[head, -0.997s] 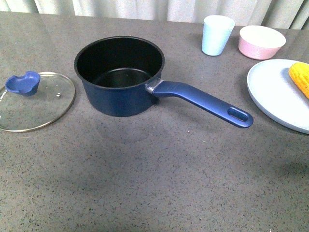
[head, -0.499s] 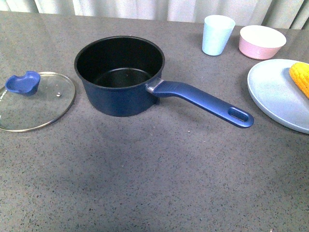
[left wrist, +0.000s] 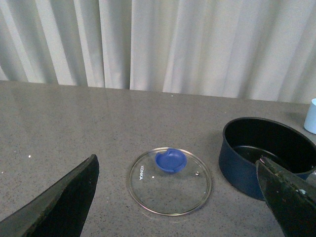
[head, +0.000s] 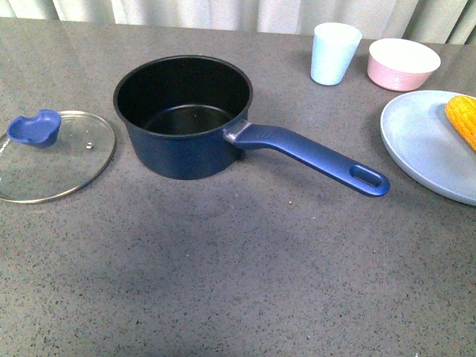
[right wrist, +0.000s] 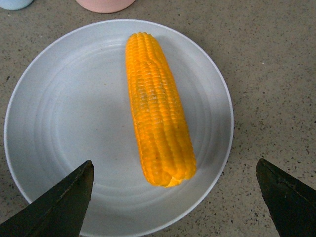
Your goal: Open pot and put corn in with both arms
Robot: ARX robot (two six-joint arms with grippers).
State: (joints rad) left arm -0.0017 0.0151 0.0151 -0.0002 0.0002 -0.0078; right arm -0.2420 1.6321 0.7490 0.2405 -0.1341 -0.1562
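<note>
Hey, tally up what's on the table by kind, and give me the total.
pot: 1
glass lid: 1
cup: 1
bowl: 1
plate: 1
corn cob: 1
Total: 6

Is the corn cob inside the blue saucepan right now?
No, the corn cob lies on the pale plate, and the saucepan shows only its bare black interior in the front view.
</note>
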